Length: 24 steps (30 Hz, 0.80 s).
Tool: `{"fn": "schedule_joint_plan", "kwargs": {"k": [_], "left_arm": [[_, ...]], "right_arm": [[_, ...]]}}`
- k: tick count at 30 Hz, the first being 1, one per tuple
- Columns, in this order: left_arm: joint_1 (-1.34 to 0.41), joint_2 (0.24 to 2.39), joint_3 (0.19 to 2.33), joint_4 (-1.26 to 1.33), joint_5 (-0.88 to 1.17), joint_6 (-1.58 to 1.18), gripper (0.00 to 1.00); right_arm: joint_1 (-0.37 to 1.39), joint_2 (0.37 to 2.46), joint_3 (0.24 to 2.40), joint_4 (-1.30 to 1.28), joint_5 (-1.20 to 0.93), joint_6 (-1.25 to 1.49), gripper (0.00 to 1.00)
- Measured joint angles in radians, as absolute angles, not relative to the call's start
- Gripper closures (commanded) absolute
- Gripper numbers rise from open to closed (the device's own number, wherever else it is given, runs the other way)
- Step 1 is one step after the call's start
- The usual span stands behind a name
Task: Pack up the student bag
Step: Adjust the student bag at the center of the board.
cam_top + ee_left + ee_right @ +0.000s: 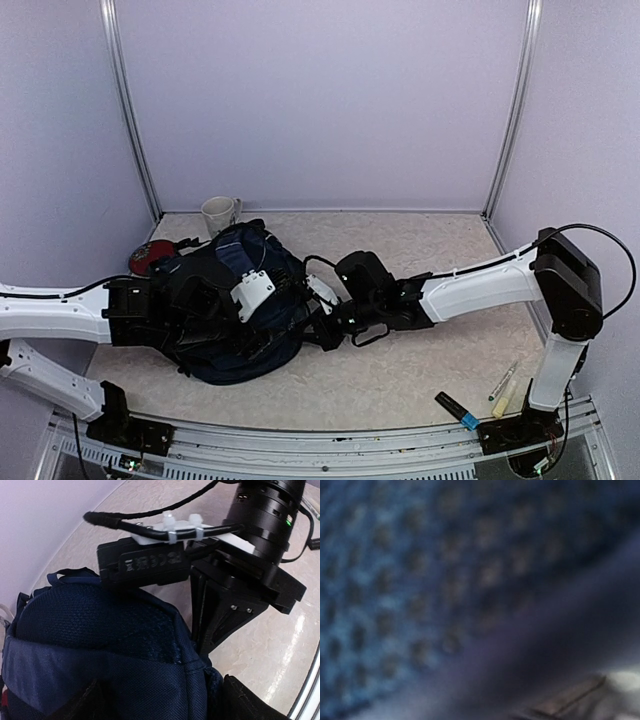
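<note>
Straddling student bag (100, 645), left gripper (166, 704) spread wide

You are looking at the dark blue student bag (100, 655) sitting between the wide fingers of your left gripper (167, 705). The right gripper (207, 632) is reaching down at its side, against the fabric.

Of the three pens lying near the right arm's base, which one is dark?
The black marker with a blue end, the leftmost of the three. The white pen and the yellowish pen beside it are both pale.
</note>
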State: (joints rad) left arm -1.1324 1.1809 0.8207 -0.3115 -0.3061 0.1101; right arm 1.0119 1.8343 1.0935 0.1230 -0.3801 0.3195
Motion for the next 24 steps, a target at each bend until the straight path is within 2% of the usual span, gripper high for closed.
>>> {"fn": "schedule_joint_plan", "kwargs": {"k": [2, 7, 8, 9, 13, 24], "left_arm": [[-1.126, 1.202, 0.830, -0.303, -0.332, 0.110, 0.54], [-1.106, 1.221, 0.845, -0.278, -0.325, 0.125, 0.80], [-1.108, 1.221, 0.846, -0.270, -0.311, 0.132, 0.94], [-1.111, 1.222, 0.846, -0.255, -0.295, 0.143, 1.00], [-1.156, 1.261, 0.850, -0.165, -0.234, 0.206, 1.00], [-1.311, 1.333, 0.889, -0.035, -0.075, 0.276, 1.00]], "right_arm": [[1.005, 1.827, 1.084, 0.119, -0.379, 0.324, 1.00], [0.987, 1.753, 1.029, 0.090, -0.347, 0.334, 1.00], [0.984, 1.726, 1.010, 0.080, -0.340, 0.335, 1.00], [0.981, 1.698, 0.986, 0.075, -0.333, 0.336, 1.00], [0.963, 1.571, 0.879, 0.049, -0.325, 0.335, 1.00], [0.960, 1.229, 0.741, -0.248, -0.356, 0.274, 1.00]]}}
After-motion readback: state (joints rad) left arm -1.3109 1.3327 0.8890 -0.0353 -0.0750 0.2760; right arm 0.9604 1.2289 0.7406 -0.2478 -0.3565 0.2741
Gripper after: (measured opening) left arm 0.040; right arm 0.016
